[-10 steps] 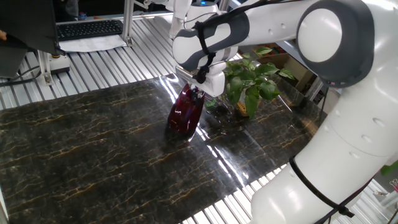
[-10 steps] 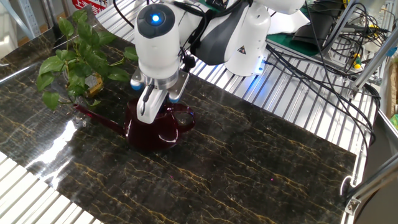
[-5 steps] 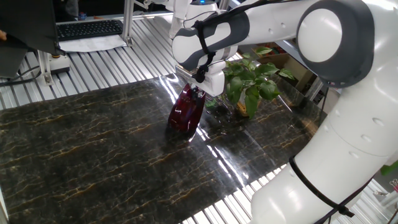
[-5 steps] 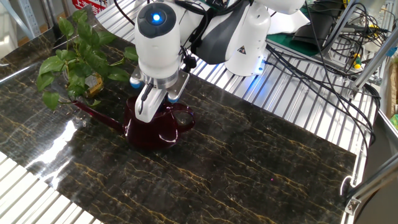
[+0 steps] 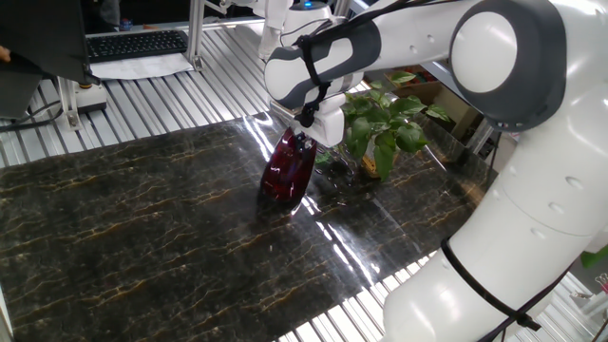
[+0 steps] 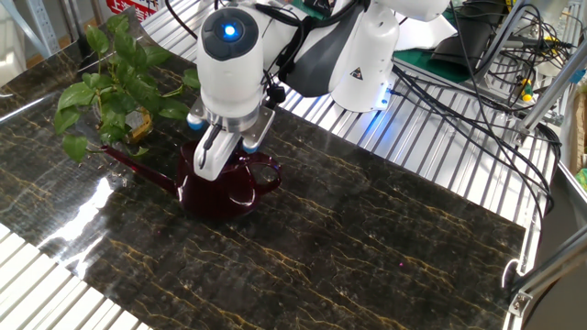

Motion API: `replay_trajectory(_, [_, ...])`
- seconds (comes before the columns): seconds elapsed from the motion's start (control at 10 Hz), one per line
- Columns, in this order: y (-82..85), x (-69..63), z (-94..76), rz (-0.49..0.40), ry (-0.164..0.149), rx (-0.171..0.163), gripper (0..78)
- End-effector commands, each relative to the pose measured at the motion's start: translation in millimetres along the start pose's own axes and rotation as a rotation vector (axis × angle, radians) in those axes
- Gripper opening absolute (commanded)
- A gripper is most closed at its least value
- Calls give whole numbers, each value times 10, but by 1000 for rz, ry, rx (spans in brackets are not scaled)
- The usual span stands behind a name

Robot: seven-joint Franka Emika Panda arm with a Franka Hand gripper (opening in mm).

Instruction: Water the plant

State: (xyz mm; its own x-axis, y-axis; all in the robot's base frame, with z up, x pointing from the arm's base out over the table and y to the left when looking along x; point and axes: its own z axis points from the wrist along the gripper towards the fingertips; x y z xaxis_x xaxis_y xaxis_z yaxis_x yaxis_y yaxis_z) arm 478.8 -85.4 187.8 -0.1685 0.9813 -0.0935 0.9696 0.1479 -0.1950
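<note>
The plant (image 5: 385, 123) (image 6: 108, 92) has bright green heart-shaped leaves and stands at the table's edge. Beside it is the dark red translucent watering can (image 5: 288, 173) (image 6: 218, 188). Its long spout (image 6: 139, 167) points at the base of the plant, just short of the pot. My gripper (image 5: 302, 137) (image 6: 215, 158) comes down from above and is shut on the top of the can. The can's loop handle (image 6: 264, 174) sticks out on the side away from the plant. Whether the can's base touches the table I cannot tell.
The dark marble tabletop (image 5: 142, 228) (image 6: 367, 238) is ringed by ribbed metal. A keyboard (image 5: 138, 43) lies at the back in one view. Cables and a rack (image 6: 514, 64) stand to the right in the other.
The gripper and the watering can have shifted together a little toward the plant, so the spout tip is nearer the pot. The plant has not moved.
</note>
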Motion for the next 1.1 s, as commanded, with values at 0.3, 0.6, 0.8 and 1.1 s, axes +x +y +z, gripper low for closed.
replay_trajectory(0.3, [37, -107, -4, -57, -4, -15, 11])
replay_trajectory(0.6, [36, -106, -11, -67, -3, -15, 11])
replay_trajectory(0.8, [36, -106, -11, -69, -3, -15, 11])
replay_trajectory(1.1, [42, -106, -16, -65, -4, -14, 11])
